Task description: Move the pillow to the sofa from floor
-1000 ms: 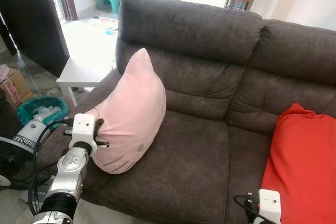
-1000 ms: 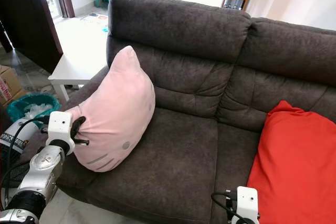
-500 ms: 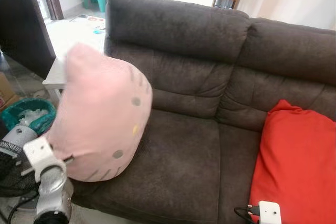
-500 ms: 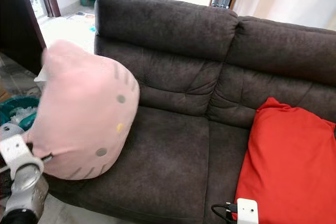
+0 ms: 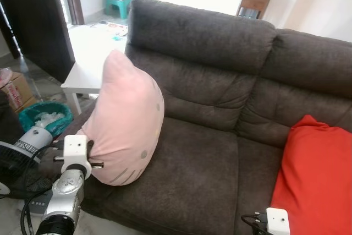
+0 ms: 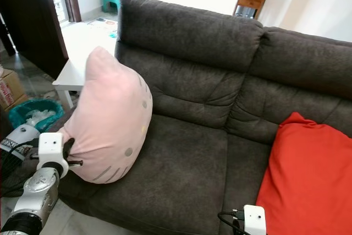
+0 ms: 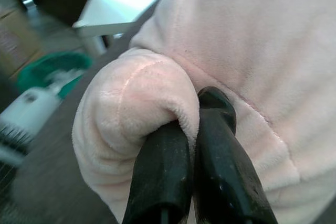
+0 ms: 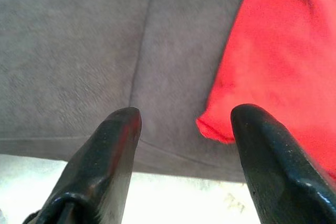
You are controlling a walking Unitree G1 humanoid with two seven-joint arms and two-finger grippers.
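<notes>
Far left there's a fan (image 5: 16,152) and a green bin (image 5: 44,116) on the floor, just clutter. The left gripper (image 7: 197,124) has its fingers clamped tight on a bunched corner of the pink pillow (image 5: 126,122), which stands upright on the left seat of the sofa (image 5: 231,75), so I'd say it's basically delivered and only needs letting go. The left wrist view shows that pinch up close; the head views show it from farther away. Over on the right, the right gripper (image 8: 181,129) hangs idle with fingers spread wide near the sofa's front edge, beside the red cushion (image 6: 308,174).
</notes>
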